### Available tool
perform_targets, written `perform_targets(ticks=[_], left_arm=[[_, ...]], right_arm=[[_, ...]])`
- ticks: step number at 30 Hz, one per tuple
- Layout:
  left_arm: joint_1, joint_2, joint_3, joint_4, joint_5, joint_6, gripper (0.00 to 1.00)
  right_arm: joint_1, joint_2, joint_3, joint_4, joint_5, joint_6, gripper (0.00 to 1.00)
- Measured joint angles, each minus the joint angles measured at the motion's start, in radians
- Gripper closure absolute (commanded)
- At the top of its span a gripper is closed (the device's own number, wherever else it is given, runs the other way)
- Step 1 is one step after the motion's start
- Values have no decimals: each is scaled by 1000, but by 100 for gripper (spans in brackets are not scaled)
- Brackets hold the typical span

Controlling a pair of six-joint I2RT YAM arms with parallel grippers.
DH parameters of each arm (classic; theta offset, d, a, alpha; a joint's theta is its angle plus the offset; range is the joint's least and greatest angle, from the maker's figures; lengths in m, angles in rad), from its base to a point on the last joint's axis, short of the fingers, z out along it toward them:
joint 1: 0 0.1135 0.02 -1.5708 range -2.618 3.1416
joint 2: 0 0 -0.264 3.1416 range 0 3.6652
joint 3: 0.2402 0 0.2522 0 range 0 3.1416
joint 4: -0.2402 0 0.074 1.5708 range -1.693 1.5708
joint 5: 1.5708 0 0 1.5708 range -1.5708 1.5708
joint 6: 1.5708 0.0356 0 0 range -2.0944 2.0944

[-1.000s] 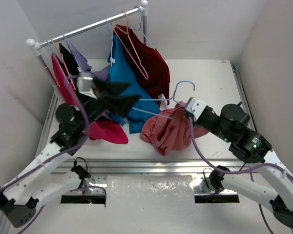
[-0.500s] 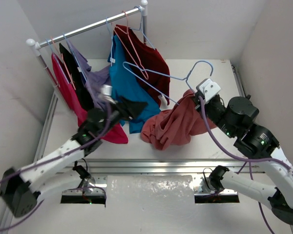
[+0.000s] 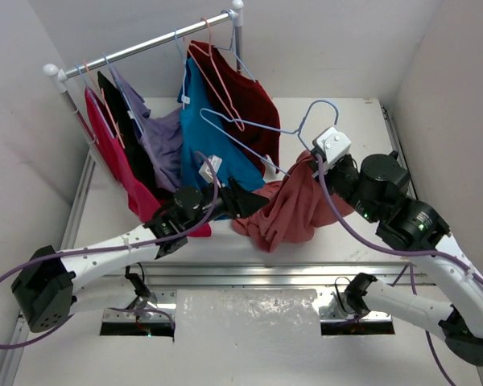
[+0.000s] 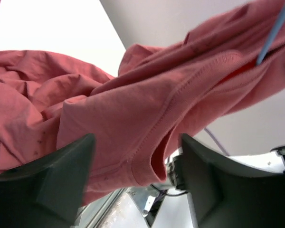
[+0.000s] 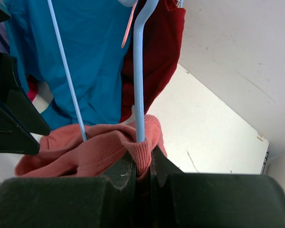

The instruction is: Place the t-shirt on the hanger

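Note:
The salmon t-shirt (image 3: 294, 209) hangs bunched from my right gripper (image 3: 312, 166), its lower folds near the table. That gripper (image 5: 142, 168) is shut on the ribbed collar (image 5: 143, 147), with the pale blue hanger wire (image 5: 139, 80) running down into the pinched cloth. The hanger (image 3: 253, 133) slants up to the left, its hook (image 3: 322, 108) above the gripper. My left gripper (image 3: 262, 203) is at the shirt's left edge. In the left wrist view it (image 4: 137, 175) is open, with the t-shirt hem (image 4: 147, 166) lying between its fingers (image 4: 61, 175), not pinched.
A clothes rack bar (image 3: 145, 44) crosses the back left, carrying a maroon shirt (image 3: 253, 104) on a pink hanger, a teal shirt (image 3: 217, 149), lavender (image 3: 165, 145) and magenta (image 3: 113, 153) garments. White walls stand on three sides. A metal rail (image 3: 249, 273) lines the near edge.
My left arm came down from the rack and reached right to the t-shirt's edge, its jaws narrowing a little. My right gripper kept hold of the hanger and shirt.

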Motion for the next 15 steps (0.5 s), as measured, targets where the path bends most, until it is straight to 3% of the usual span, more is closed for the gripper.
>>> perform_targets(ticks=[2,6,8,11,13,14,15], left_arm=[[0,2,-10,11,10,-2,46],[0,28,-13,25,19,0,42],[0,43,-15,26,18,-2,49],[0,64,-25,36,20,1,49],[0,78,-34,50,29,-1,65],[0,84,-38,58,35,-5,84],[-1,89,-41,63,40,-9,93]], right_arm=[[0,9,0,0,0,5,100],[0,18,-1,0,-3,17,100],[0,18,-1,0,-5,26,100],[0,18,-1,0,-10,33,100],[0,19,-1,0,-10,37,100],[0,20,-1,0,-10,37,100],[0,21,-1,0,-10,37,100]])
